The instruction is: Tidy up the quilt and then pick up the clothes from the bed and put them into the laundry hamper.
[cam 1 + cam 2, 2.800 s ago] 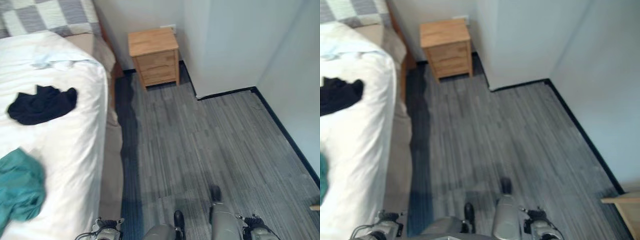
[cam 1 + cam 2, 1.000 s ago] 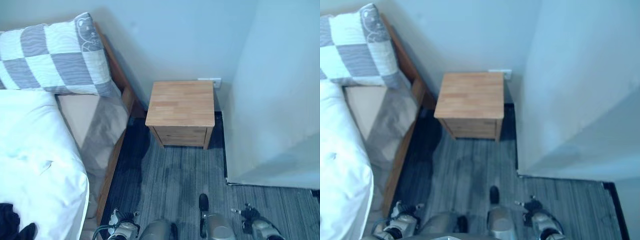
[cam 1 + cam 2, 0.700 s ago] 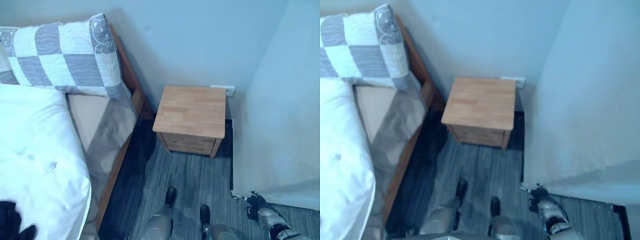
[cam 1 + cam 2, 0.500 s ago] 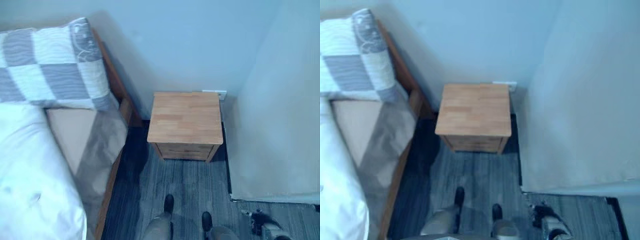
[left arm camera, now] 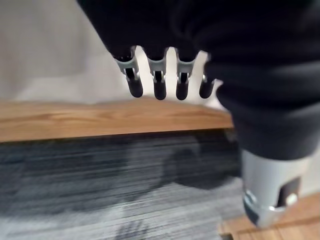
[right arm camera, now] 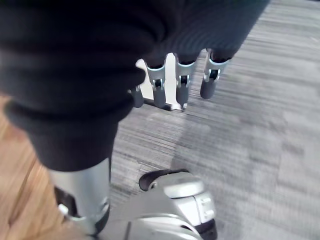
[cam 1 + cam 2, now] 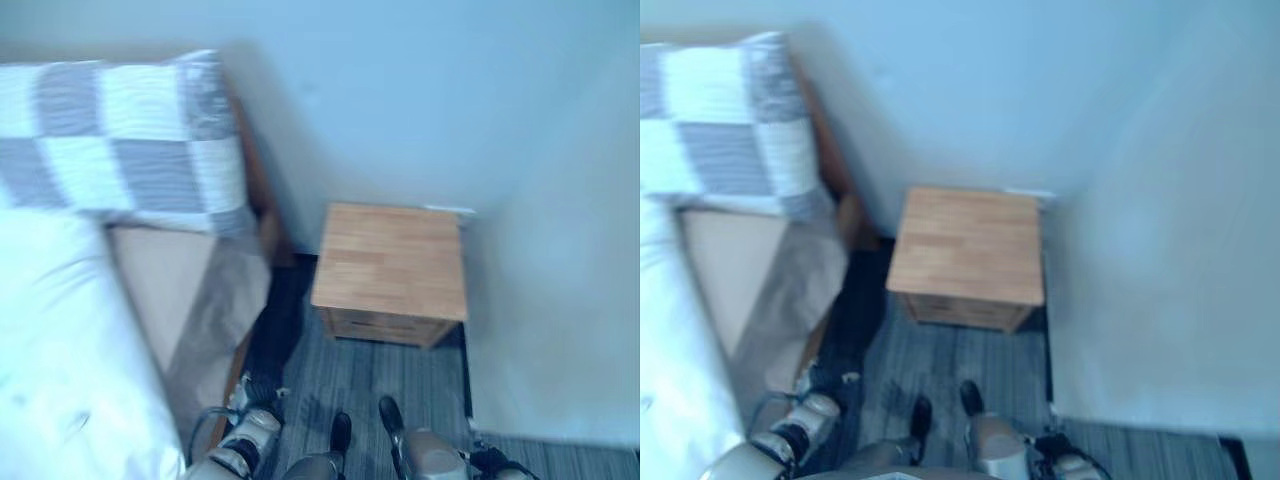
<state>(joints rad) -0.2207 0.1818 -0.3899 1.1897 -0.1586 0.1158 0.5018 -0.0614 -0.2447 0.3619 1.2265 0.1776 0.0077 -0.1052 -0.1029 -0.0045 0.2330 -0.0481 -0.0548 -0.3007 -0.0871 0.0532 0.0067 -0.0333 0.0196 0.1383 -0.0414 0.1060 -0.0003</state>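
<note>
The white quilt covers the bed at the left, with bare beige sheet between it and a grey-and-white checked pillow at the head. My left hand hangs low beside the bed's edge. In the left wrist view its fingers are relaxed and hold nothing, above the wooden bed rail. My right hand hangs at the bottom right. Its fingers are also relaxed and empty over the grey floor.
A small wooden nightstand stands against the back wall, right of the bed head. A pale wall corner juts out on the right. A strip of grey plank floor runs between bed and nightstand.
The camera has shifted, so the bed head and nightstand sit differently in the picture. My left hand has swung into view at the bottom beside the bed.
</note>
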